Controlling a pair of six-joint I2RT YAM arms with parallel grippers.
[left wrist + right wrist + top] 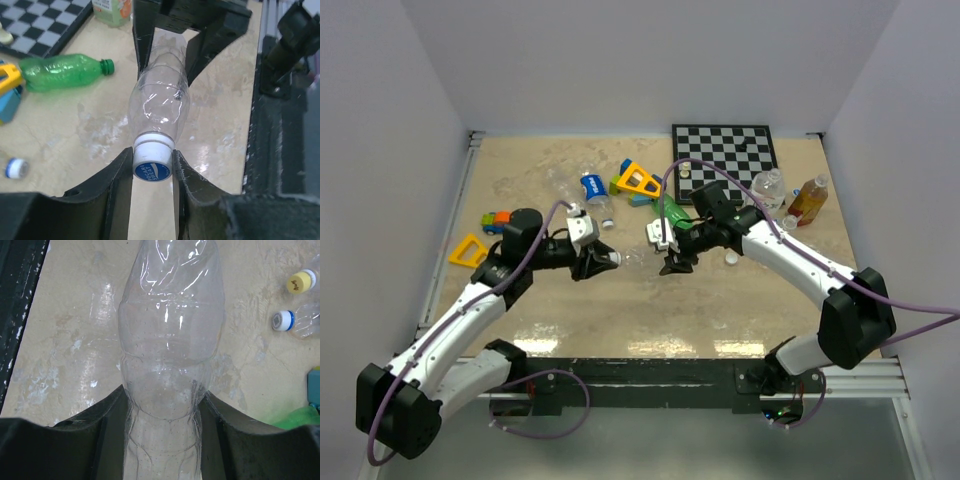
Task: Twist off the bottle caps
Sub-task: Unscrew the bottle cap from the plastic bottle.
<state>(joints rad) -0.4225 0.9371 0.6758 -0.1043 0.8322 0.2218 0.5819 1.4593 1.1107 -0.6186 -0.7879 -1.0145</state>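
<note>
A clear plastic bottle (635,258) hangs level between my two grippers above the table. My left gripper (607,260) is shut on its cap (152,162), a white cap with a blue top. The fingers (120,175) press both sides of it. My right gripper (670,262) is shut on the bottle's base end; in the right wrist view the clear body (170,330) bulges out past the jaws. The body also shows in the left wrist view (160,100), running away to the right gripper's fingers (142,40).
A capped green bottle (60,71) lies behind the right gripper, near the chessboard (725,150). A blue-label bottle (595,190), a yellow toy block (637,180), a clear bottle (768,185) and an orange bottle (809,200) lie at the back. A loose white cap (731,259) lies on the table. Toy blocks (485,232) lie at left.
</note>
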